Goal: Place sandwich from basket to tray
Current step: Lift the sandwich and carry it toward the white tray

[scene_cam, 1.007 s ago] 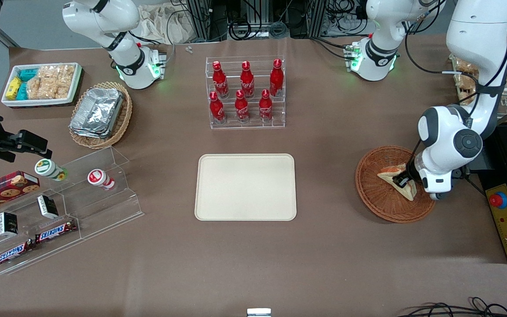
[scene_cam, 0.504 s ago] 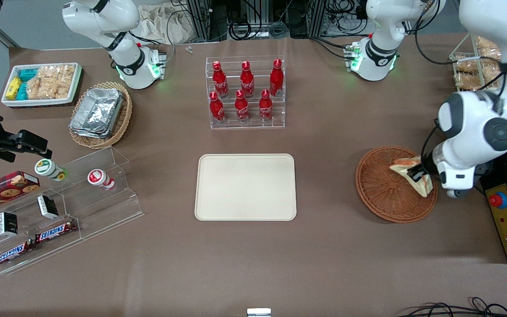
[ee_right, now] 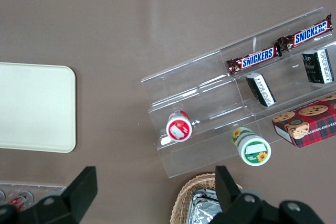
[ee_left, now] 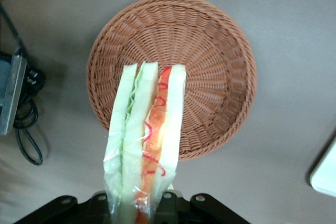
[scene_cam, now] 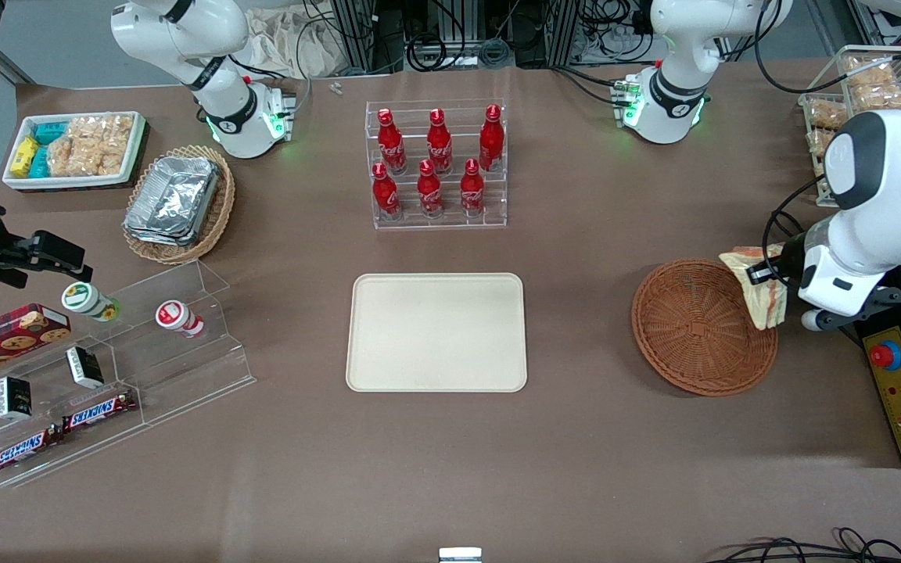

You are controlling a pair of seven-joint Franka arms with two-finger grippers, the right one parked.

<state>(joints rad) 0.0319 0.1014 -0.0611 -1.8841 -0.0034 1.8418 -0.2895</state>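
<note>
Front view: the claw (scene_cam: 763, 275) of the working arm hangs in the air above the rim of the round reddish-brown basket (scene_cam: 693, 332), at the basket's edge toward the working arm's end of the surface (scene_cam: 615, 453). It is clamped on the sandwich (scene_cam: 755, 291), a pale wedge that droops below the claw with its orange filling showing. The basket under it looks empty. The cream tray (scene_cam: 436, 331) lies flat, well apart from the claw, toward the parked arm's end. To do this step well, I judge the arm should keep its height until the wedge is clear of the basket rim, travel level to the tray, and lower over the tray's middle before letting go. The wedge is soft and hangs loose, so a slow carry would keep it from swinging or slipping.

Left wrist view: the sandwich (ee_left: 144, 140) reaches out from between the fingers (ee_left: 167, 203), edge on. Only here do the layers show: white bread, green lettuce, red-orange filling, all in clear wrap. The basket (ee_left: 220, 51) sits straight below, bare inside. A corner of the tray (ee_left: 326, 171) peeks in.

Right wrist view: neither claw nor sandwich appears. It shows the tray's (ee_right: 31, 108) end and a clear stand (ee_right: 210, 103) of snacks, which the wrist view over the basket misses.
</note>
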